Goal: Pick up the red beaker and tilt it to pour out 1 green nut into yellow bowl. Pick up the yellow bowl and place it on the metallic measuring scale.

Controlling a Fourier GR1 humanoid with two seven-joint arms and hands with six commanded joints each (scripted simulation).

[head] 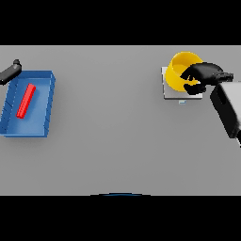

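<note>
The yellow bowl rests on the metallic scale at the far right of the table, and it looks slightly tilted. My right hand is shut on the bowl's right rim, with fingers and thumb curled over the edge. A long red beaker lies on its side inside a blue tray at the far left. My left hand sits just beyond the tray's back left corner, its fingers straight and holding nothing. No green nut shows; the bowl's inside is partly hidden by my hand.
The blue tray has raised walls and takes up the left edge of the grey table. My right forearm comes in from the right side next to the scale.
</note>
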